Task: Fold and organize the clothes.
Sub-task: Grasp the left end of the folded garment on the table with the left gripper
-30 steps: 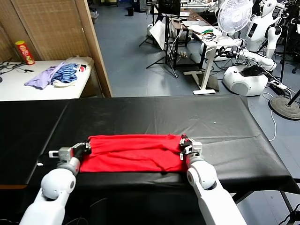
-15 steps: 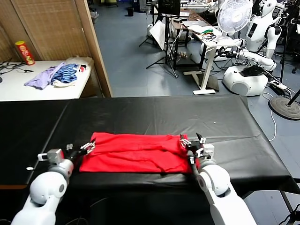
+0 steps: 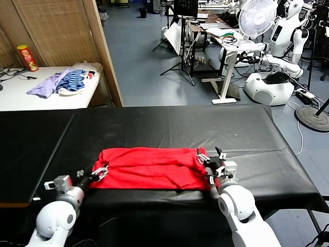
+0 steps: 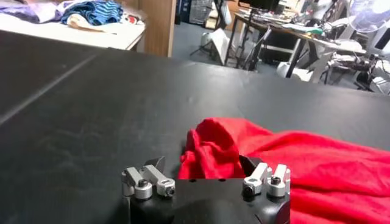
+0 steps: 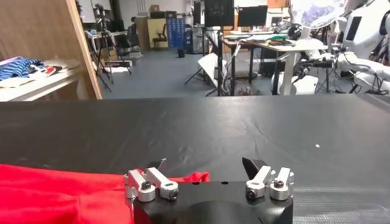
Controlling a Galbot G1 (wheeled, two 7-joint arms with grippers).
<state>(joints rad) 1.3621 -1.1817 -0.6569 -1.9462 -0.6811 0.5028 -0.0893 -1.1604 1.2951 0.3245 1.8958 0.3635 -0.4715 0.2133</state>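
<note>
Item: red T-shirt (image 3: 149, 168), folded into a wide band, lying on the black-covered table (image 3: 169, 126) toward its near edge, roughly centred between the two arms. The cloth is rumpled, with creases running along its length; in the left wrist view its left end (image 4: 225, 146) is bunching up into a raised fold.

Item: left gripper (image 3: 99, 170), sitting low at the shirt's near-left corner. Its fingers (image 4: 146, 181) are standing spread apart and released, grasping nothing; the bunched red corner is lying between and just beyond the tips, and whether they are touching it cannot be told.

Item: right gripper (image 3: 215, 161), sitting at the shirt's right end. Its fingers (image 5: 151, 181) are likewise spread and released, holding nothing; the red hem (image 5: 73, 193) is lying beside one finger, the other finger standing over bare black cover.

Item: white side table (image 3: 46, 92), far left, carrying a lilac garment (image 3: 47, 84), a blue-striped garment (image 3: 74, 80) and a red-and-yellow can (image 3: 26, 57).

Item: background, far right: a white fan (image 3: 257, 16) and another white robot (image 3: 280, 46) standing on the grey floor.
</note>
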